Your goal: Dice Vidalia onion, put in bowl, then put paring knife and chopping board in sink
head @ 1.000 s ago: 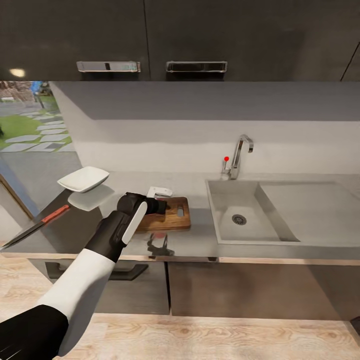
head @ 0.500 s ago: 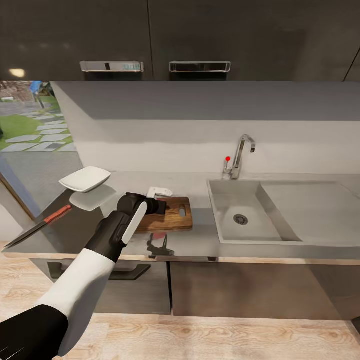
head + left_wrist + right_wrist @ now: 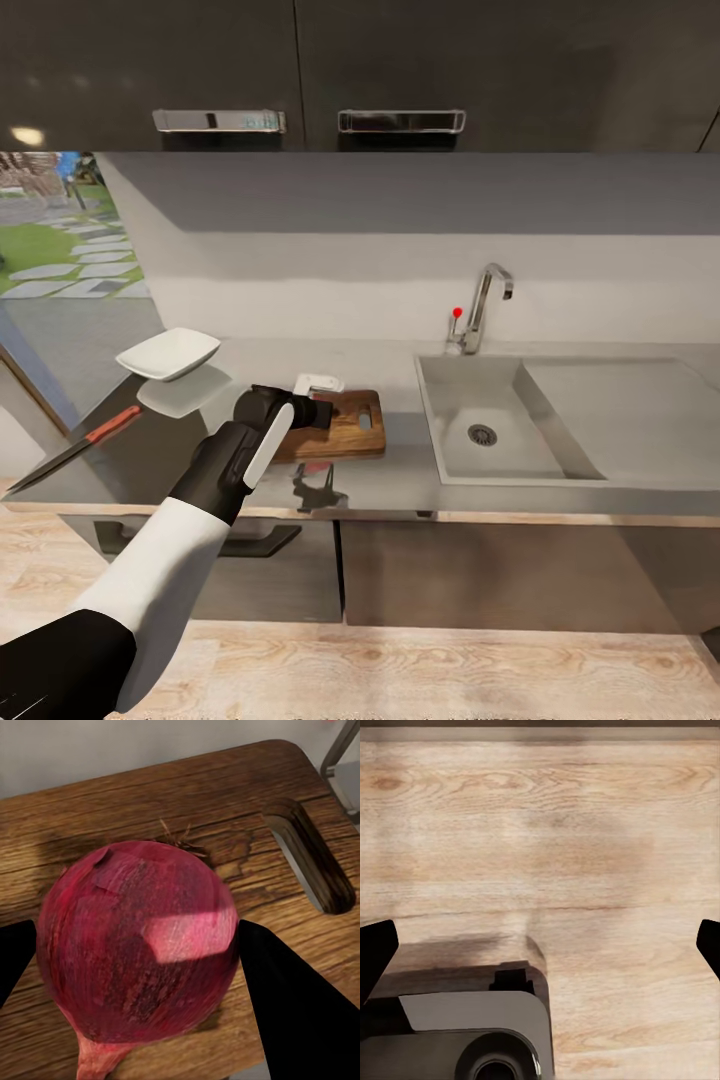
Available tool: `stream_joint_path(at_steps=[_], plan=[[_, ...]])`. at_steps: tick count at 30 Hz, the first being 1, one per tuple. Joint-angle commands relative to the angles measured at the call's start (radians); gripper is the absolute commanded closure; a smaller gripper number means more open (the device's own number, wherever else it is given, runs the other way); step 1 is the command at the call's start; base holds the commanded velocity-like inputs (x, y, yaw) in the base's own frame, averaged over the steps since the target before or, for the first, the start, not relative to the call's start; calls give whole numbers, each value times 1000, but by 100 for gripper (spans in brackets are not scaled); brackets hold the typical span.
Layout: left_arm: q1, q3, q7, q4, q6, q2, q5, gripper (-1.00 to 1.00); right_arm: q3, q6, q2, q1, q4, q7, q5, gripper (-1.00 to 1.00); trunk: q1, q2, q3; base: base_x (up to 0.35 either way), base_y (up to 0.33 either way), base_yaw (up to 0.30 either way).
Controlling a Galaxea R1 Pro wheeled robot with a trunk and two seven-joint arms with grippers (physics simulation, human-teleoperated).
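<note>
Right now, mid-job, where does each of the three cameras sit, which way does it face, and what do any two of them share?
Head view: on the head, looking forward and down at the countertop, sink, bowl and paring knife; the left arm reaches to the chopping board.
Left wrist view: near the left gripper, looking down at the Vidalia onion between its dark fingers, over the board.
Right wrist view: near the right gripper, facing the wood floor and the robot's base.
Shared: head and left wrist views both show the chopping board's handle slot.

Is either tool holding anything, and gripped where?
The left tool holds the Vidalia onion by its round sides over the chopping board; the right tool is empty.
</note>
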Motion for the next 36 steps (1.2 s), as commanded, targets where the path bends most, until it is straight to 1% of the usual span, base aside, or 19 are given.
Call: stream_joint_path(at_steps=[1,13,36], plan=[[-1,-1,10,-1,3,0,11,100,0,-4,0,-1,1,1,-6,-100,0,-1,-3,0,0,0],[-1,2,10,-3,3,0,11,100,0,-4,2,-1,1,1,-6,-100,0,-1,-18,0,0,0],[-1,3,10,-3,3,1,10,100,0,-4,2,-1,1,1,-6,-100,0,-1,-20,9,0,0]])
